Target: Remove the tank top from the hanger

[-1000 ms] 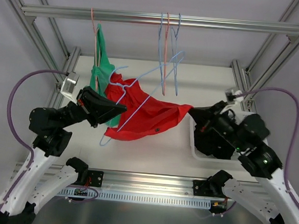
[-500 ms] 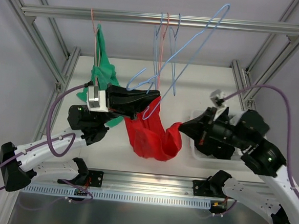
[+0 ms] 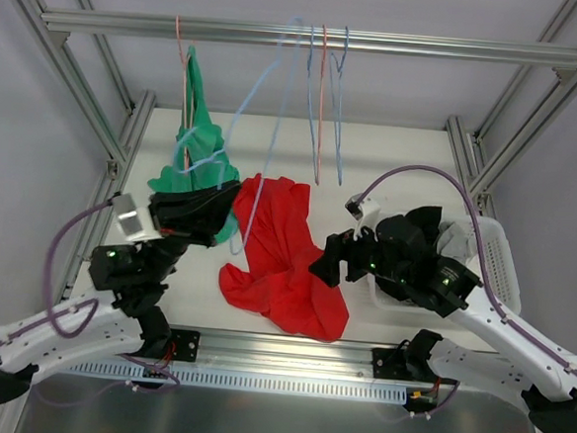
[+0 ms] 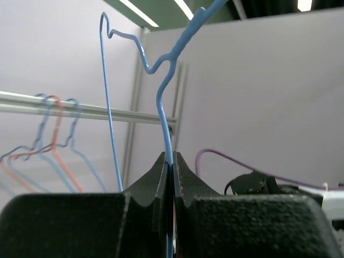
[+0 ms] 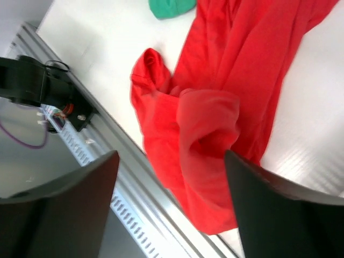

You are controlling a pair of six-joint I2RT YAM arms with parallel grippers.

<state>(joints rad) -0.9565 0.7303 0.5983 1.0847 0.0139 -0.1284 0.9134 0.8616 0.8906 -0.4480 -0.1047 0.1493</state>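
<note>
**Top view**
Arms: two.
Tank top (image 3: pixel 280 265): one, red, crumpled on the table (image 3: pixel 392 154), off any hanger, between the grippers.
Rail hangers (image 3: pixel 321 100): four on the rail (image 3: pixel 429 46).
Blue hanger (image 3: pixel 264 76): one, blurred, rising from the left gripper (image 3: pixel 220 204).
Green garment (image 3: pixel 196 146): one, hanging from the leftmost rail hanger.
Basket (image 3: pixel 499 256): one, white, far right.

**Left wrist view**
Left gripper: jaws pinched tight on the blue hanger's wire.
Rail hangers visible: three.

**Right wrist view**
Right gripper (image 3: pixel 330 259): fingers spread wide, gripping nothing, over the tank top.
</note>
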